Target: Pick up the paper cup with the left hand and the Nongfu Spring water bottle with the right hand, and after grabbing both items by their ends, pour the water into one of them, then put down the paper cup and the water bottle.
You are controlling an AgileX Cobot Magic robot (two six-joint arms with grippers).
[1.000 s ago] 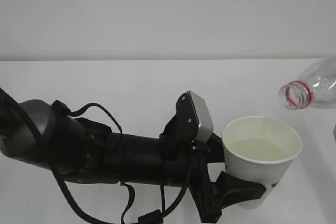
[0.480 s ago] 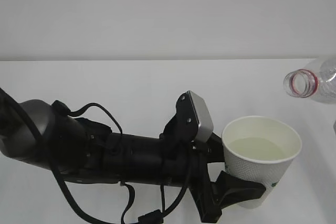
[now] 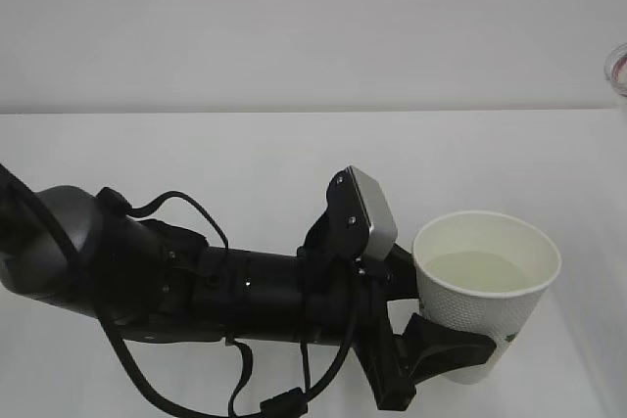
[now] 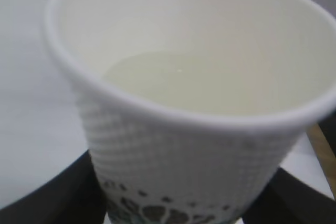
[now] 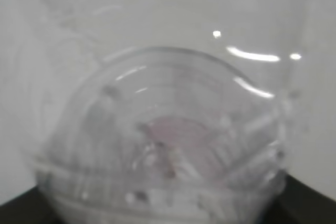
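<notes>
The white dimpled paper cup [image 3: 487, 286] stands upright at the right front, with clear water [image 3: 478, 271] in its lower part. My left gripper [image 3: 468, 338] is shut on the cup near its base, one black finger [image 3: 443, 351] wrapping the front. In the left wrist view the cup [image 4: 184, 145] fills the frame, with the water [image 4: 173, 77] inside and dark fingers [image 4: 58, 192] at both lower corners. The Nongfu Spring water bottle [image 3: 619, 68] shows only as a sliver of its mouth at the right edge. In the right wrist view the clear bottle [image 5: 163, 145] sits between my right gripper's [image 5: 163, 211] fingers, seen from its base.
My left arm [image 3: 196, 286] with cables and its grey camera box [image 3: 370, 210] lies across the front left of the white table [image 3: 245, 154]. A plain white wall [image 3: 294, 26] stands behind. A strip of wood-coloured edge [image 4: 323, 153] shows at the right of the left wrist view.
The bottle has swung up and to the right, away from the cup, and has almost left the exterior view. The cup and left arm have barely shifted.
</notes>
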